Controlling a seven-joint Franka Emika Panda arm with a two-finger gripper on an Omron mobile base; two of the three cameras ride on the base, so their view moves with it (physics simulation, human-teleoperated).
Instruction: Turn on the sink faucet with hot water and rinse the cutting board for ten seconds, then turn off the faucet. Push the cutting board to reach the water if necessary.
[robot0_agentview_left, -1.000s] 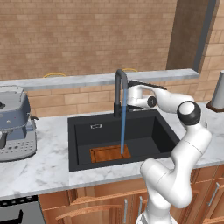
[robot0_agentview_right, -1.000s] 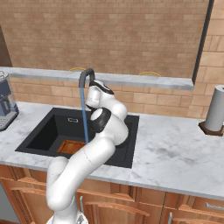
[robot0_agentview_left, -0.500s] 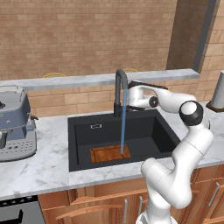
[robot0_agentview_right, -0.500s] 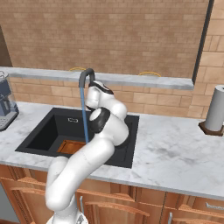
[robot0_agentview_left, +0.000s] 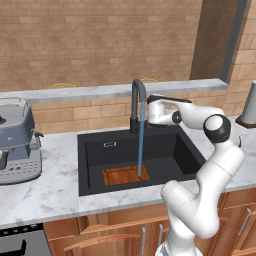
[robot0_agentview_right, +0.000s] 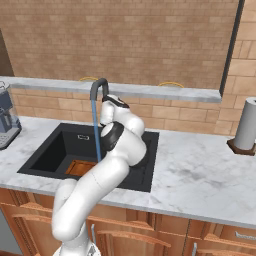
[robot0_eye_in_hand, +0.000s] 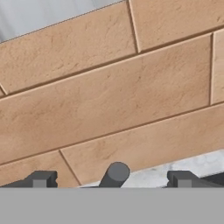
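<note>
While water (robot0_agentview_left: 140, 145) falls on the board (robot0_agentview_left: 126, 175) at centre frame, rinsing runs; gripper (robot0_eye_in_hand: 110, 178), fingers apart around the lever (robot0_eye_in_hand: 115, 174), must next shut the faucet (robot0_agentview_left: 137, 100).

Arm reaches forward, claw (robot0_eye_in_hand: 111, 180) level, jaws spread wide.

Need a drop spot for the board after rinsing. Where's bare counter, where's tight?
Bare marble between the sink and the paper towel roll, and along the front edge. A narrower strip lies between the coffee machine and the basin. Crowded behind the faucet, where the open hand straddles the lever.
</note>
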